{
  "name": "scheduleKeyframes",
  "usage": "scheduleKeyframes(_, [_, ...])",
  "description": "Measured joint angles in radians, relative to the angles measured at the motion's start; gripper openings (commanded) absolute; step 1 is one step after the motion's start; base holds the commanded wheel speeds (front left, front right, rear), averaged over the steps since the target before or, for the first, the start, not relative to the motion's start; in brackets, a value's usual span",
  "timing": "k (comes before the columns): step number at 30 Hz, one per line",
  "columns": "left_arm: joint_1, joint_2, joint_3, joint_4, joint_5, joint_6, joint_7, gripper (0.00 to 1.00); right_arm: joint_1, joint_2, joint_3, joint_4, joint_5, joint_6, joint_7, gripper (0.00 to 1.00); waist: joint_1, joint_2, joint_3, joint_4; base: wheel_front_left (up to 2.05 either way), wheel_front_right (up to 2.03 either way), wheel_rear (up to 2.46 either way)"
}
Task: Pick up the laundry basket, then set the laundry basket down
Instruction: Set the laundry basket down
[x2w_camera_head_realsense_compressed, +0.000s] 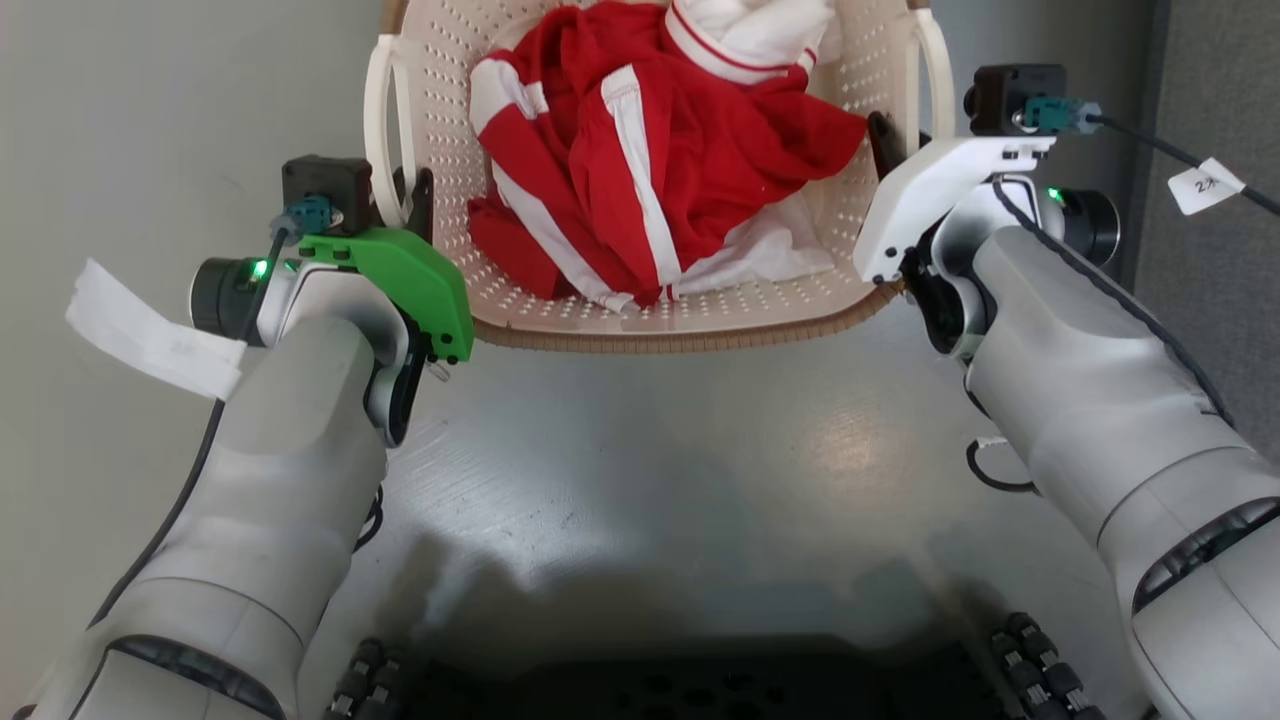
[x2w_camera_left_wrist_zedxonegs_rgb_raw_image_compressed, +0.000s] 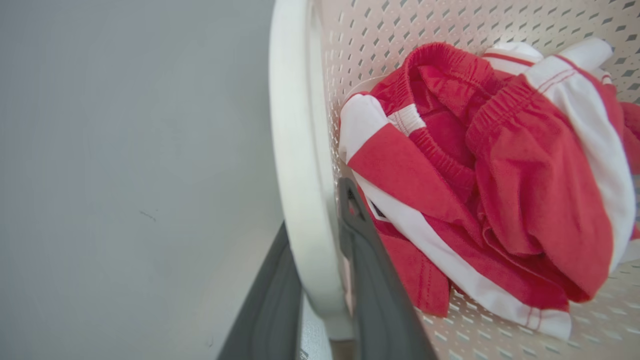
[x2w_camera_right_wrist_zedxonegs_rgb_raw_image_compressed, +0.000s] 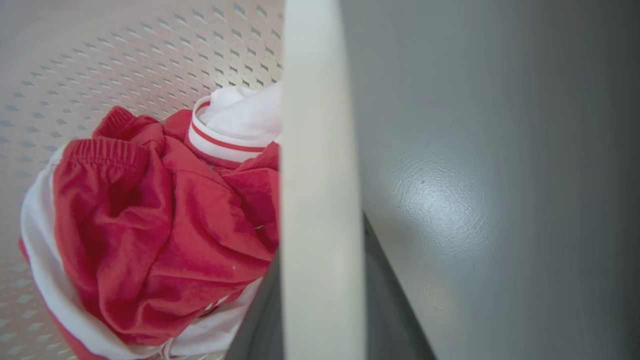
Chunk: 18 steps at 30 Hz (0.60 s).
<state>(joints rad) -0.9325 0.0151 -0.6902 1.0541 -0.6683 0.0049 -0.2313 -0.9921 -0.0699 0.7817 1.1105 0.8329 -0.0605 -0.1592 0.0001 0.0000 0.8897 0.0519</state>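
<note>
The laundry basket (x2w_camera_head_realsense_compressed: 640, 318) is cream-white and perforated, with a brown woven-look rim, and sits at the top centre of the head view between my two arms. It holds crumpled red and white clothes (x2w_camera_head_realsense_compressed: 650, 160). My left gripper (x2w_camera_head_realsense_compressed: 415, 200) is shut on the basket's left white handle (x2w_camera_head_realsense_compressed: 383, 130); the left wrist view shows the handle (x2w_camera_left_wrist_zedxonegs_rgb_raw_image_compressed: 300, 175) clamped between the dark fingers (x2w_camera_left_wrist_zedxonegs_rgb_raw_image_compressed: 372, 290). My right gripper (x2w_camera_head_realsense_compressed: 885, 140) is shut on the right handle (x2w_camera_head_realsense_compressed: 937, 80), and the right wrist view shows that handle (x2w_camera_right_wrist_zedxonegs_rgb_raw_image_compressed: 320, 150) between its fingers (x2w_camera_right_wrist_zedxonegs_rgb_raw_image_compressed: 255, 315). I cannot tell whether the basket is off the floor.
Grey glossy floor (x2w_camera_head_realsense_compressed: 700, 450) spreads below the basket. A dark grey panel (x2w_camera_head_realsense_compressed: 1220, 250) stands at the right edge. My own dark base (x2w_camera_head_realsense_compressed: 700, 680) shows at the bottom. A white paper tag (x2w_camera_head_realsense_compressed: 150, 330) hangs from the left wrist cable.
</note>
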Motion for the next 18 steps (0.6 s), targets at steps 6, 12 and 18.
scheduleKeyframes(6, [-0.011, 0.0, -0.001, 0.0, 0.003, 0.0, -0.007, 0.0, -0.019, 0.0, 0.001, 0.012, -0.005, 0.007, -0.008, 0.0, 0.0, 0.0, 0.033, -0.002, 0.0, 0.0, 0.0])
scheduleKeyframes(12, [-0.012, -0.001, -0.006, 0.002, 0.003, 0.0, -0.009, 0.0, -0.025, 0.002, 0.004, 0.03, -0.006, 0.015, -0.018, 0.0, -0.0001, 0.0, 0.053, -0.001, 0.0, 0.0, 0.0])
scheduleKeyframes(18, [-0.013, -0.001, -0.009, 0.004, 0.003, 0.0, -0.012, 0.0, -0.025, 0.004, 0.005, 0.041, -0.006, 0.021, -0.026, 0.0, -0.0001, 0.0, 0.058, 0.0, 0.0, 0.0, 0.0])
